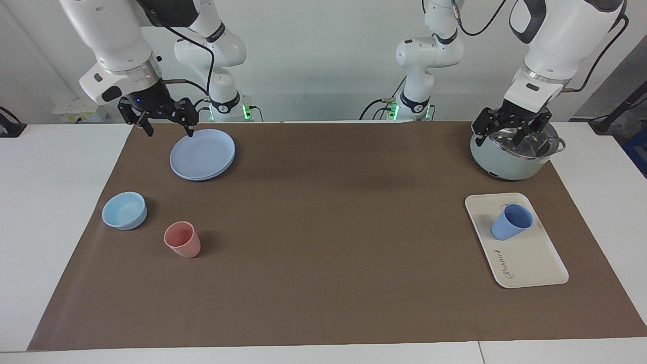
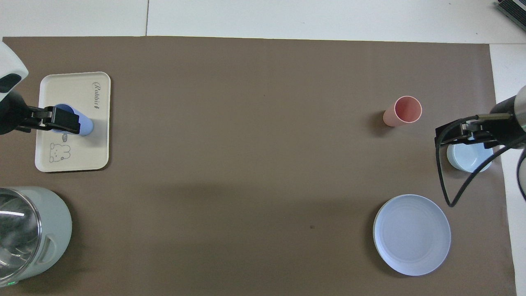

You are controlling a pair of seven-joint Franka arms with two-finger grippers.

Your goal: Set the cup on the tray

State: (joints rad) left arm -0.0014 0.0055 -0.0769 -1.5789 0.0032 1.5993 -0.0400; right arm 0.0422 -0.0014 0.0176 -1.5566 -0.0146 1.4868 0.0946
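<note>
- The small periwinkle-blue matte plastic cup stands upright on the flat cream-white rectangular tray, toward its twelve o'clock end in the facing view; the placing looks done.
- The left gripper hangs above the tray, fingers apart, probably so the cup stays clear.
- The right gripper waits, fingers apart, high above the table.

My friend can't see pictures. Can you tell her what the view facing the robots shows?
A blue cup stands on a cream tray at the left arm's end of a brown table mat. The left gripper hangs open over the tray; the right gripper hangs open high over the other end, which holds a blue plate, a pink cup and a light-blue bowl.
</note>
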